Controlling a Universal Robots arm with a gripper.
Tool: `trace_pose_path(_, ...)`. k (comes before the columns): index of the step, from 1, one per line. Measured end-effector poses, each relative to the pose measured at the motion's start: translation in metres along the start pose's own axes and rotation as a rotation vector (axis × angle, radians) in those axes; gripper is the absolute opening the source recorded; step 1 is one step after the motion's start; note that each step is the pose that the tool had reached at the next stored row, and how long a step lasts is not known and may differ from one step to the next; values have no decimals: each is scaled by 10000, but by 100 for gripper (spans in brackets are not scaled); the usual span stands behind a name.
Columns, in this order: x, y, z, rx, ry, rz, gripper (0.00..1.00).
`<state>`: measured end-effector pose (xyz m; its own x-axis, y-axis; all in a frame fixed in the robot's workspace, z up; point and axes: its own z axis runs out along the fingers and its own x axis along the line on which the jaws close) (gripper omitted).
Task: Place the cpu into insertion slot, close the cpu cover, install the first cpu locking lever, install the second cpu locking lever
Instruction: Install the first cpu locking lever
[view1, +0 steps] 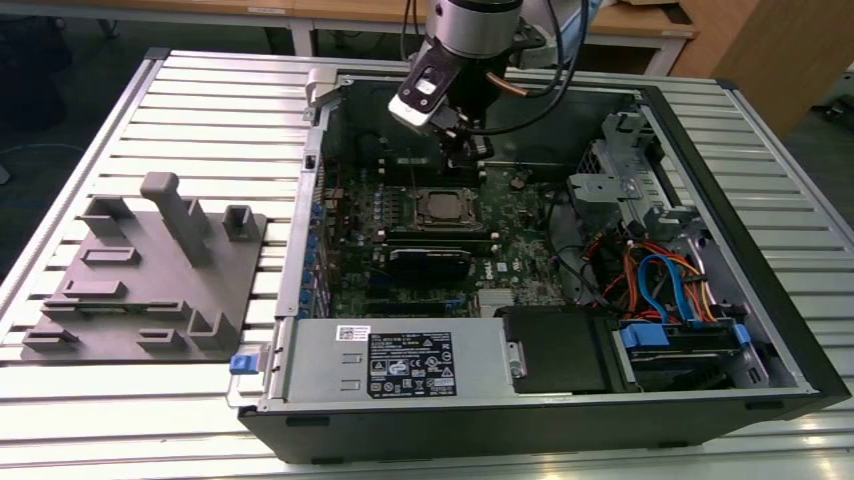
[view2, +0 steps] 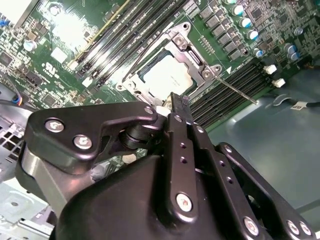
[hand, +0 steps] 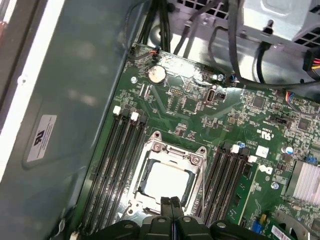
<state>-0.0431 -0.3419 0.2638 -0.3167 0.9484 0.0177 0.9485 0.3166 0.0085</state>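
**Hovering claw (hand: 170, 202) over a seated cpu (hand: 165, 180)**

We find the claw's two black fingers pressed together, holding nothing. They are poised at one edge of the insertion slot (view1: 418, 208), and we cannot tell if they touch it. The slot sits inside an open computer case (view1: 797, 320) on the slatted metal bench (view1: 200, 100).

The cpu, flat and dull silver, lies in the slot. The cpu cover (hand: 175, 150), a thin silvery frame, lies down around it. A thin wire locking lever (view2: 235, 90) juts out over the long black memory slots (hand: 122, 160).

We judge the lever work is in hand. It calls for pushing on the wire alone, steadily, and sparing the green board (hand: 190, 115).
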Motion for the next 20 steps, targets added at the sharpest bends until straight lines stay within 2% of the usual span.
trace_pose_path(3,0,0,0,3,2,-221,10)
trace_pose_path(9,0,-1,0,7,4,-411,10)
trace_pose_path(20,1,-2,0,28,14,-1606,10)
